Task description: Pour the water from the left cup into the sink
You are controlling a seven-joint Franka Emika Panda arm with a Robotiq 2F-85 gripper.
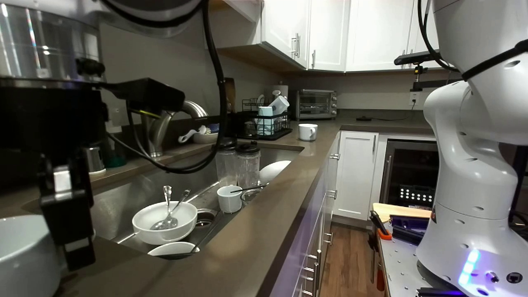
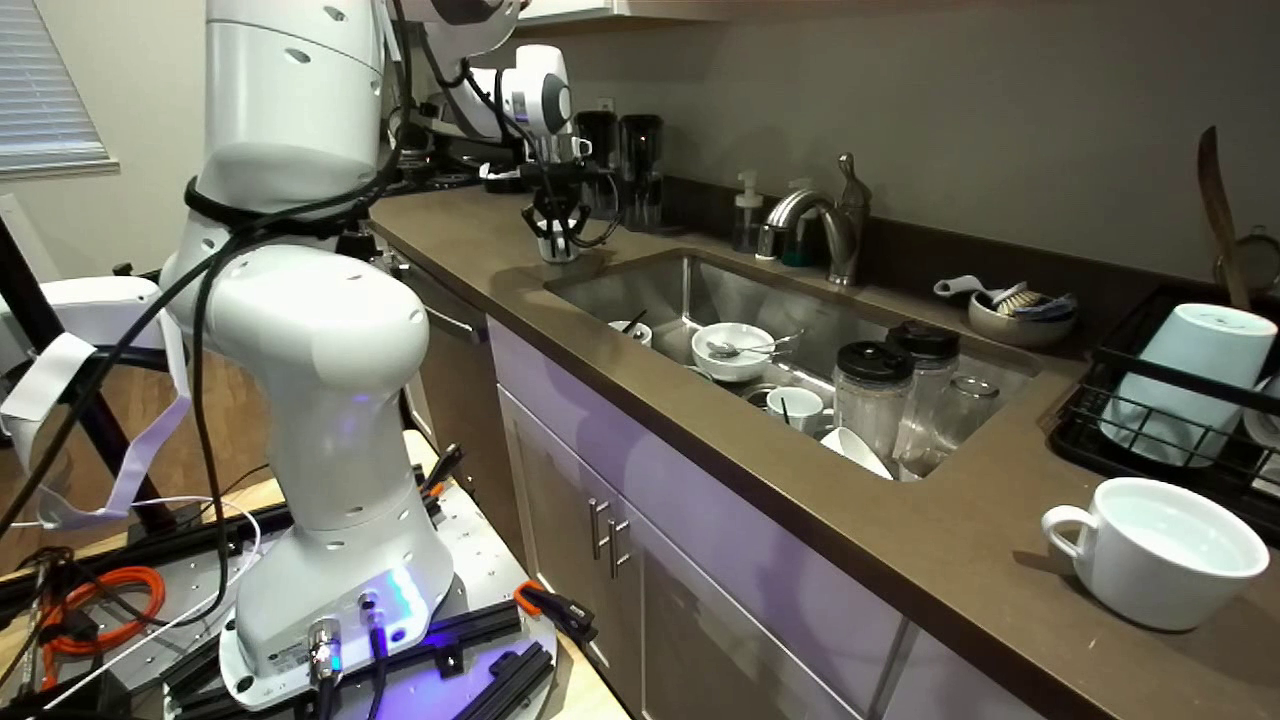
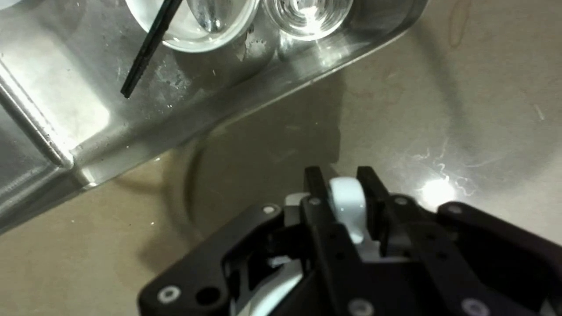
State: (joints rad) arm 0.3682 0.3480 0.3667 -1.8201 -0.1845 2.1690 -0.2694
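The left cup [image 2: 547,250] is white and upright at the far end of the counter, beside the sink [image 2: 622,292]. It also shows large at the lower left of an exterior view [image 1: 25,258]. My gripper [image 3: 340,171] is opening around the cup's handle [image 3: 349,204], which sits between the two black fingers. The gripper also shows in both exterior views [image 1: 78,251] [image 2: 560,236]. I cannot tell whether the cup touches the counter. Its water is hidden. In the wrist view the sink's rim [image 3: 246,109] runs diagonally, just beyond the fingertips.
The sink holds a white bowl [image 1: 165,222] with spoons, small cups [image 1: 229,199] and lidded jars [image 2: 872,400]. The faucet [image 2: 848,225] stands behind it. Another white cup [image 2: 1165,560] stands on the counter near a dish rack [image 2: 1090,400]. Tall dark-topped containers [image 2: 640,170] stand behind the gripper.
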